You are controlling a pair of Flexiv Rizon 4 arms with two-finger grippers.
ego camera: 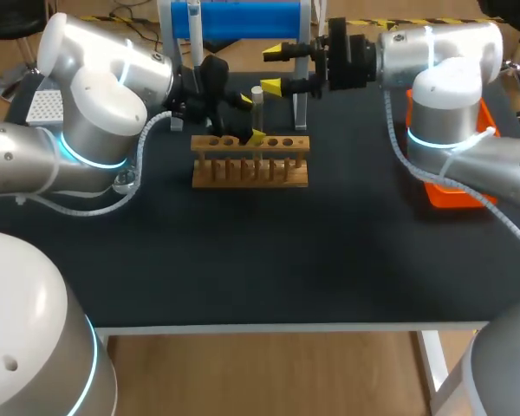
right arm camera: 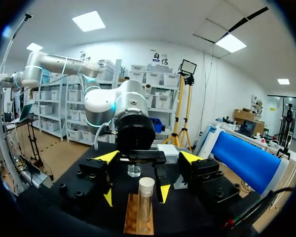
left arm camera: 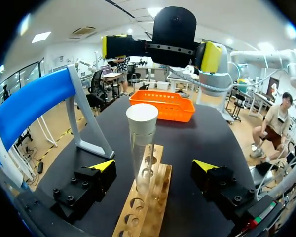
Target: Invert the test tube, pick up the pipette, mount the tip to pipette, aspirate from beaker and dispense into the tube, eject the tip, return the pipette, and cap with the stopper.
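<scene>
Test tube [ego camera: 257, 102] is standing in the rack [ego camera: 251, 169] at upper centre, and I am judging my wide-open, empty left gripper [left arm camera: 154, 166] straddling it should close squarely mid-height, right gripper [ego camera: 275, 68] hanging open.

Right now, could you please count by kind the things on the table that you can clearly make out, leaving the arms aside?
Test tube: 1
Wooden rack: 1
Orange bin: 1
Blue stand: 1
White tip box: 1
Beaker: 1
Total: 6
</scene>
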